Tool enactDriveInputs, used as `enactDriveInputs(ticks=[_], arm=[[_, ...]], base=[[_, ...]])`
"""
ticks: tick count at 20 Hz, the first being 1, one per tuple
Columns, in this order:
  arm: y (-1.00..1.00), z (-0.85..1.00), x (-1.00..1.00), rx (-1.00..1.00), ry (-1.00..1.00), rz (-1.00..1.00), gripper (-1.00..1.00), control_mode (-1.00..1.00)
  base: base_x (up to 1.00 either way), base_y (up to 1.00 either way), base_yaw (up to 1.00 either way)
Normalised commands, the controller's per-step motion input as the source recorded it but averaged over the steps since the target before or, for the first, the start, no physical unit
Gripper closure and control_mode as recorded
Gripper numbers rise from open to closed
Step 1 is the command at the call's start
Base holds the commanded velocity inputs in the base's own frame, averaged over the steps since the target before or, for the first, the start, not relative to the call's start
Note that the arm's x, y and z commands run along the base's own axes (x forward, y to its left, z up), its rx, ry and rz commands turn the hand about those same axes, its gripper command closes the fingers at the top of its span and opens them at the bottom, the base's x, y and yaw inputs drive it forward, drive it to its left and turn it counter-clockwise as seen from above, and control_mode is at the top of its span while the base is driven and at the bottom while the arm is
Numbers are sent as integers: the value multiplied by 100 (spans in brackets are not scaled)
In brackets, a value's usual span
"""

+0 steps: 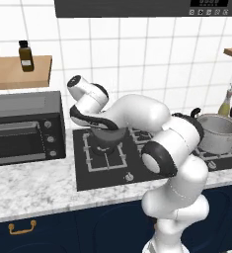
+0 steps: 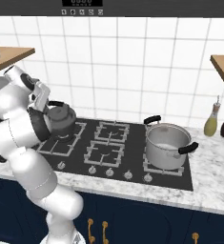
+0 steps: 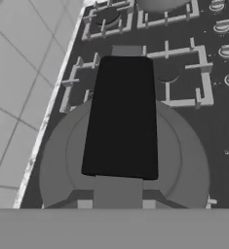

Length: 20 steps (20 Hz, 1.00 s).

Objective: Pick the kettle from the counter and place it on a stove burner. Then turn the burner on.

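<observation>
The jaws are pinched on the arched black handle of the kettle (image 2: 62, 120), the gripper (image 2: 45, 106) bearing on it from the left side of the stove. The white arm (image 1: 137, 116) loops up from the base, bends at a dark elbow and reaches leftward and down, the wrist folded over the pot-bellied vessel. The kettle, squat, round and dark grey, sits over the stove burner (image 1: 105, 150) at the left end of the black cooktop, inside its large square grey grate; whether it rests on the grate cannot be told. In the hand view its broad black handle (image 3: 122, 116) runs across the domed grey lid. A shiny steel pot (image 2: 167, 144) stands on the right-hand burner, well apart. The speckled counter (image 1: 33, 185) runs along the near edge.
</observation>
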Motion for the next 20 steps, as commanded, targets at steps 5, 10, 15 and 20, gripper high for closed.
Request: enactDriveInputs(ticks=[5,10,15,20], arm=[[24,-30,29,-6,0,-1,100,-100],[24,-60,3,-1,1,0,100,-100],[15,-43,1,3,-1,0,100,-100],[9,-8,12,0,-8,-1,100,-100]], base=[[0,0,0],[0,0,0],[0,0,0],[0,0,0]])
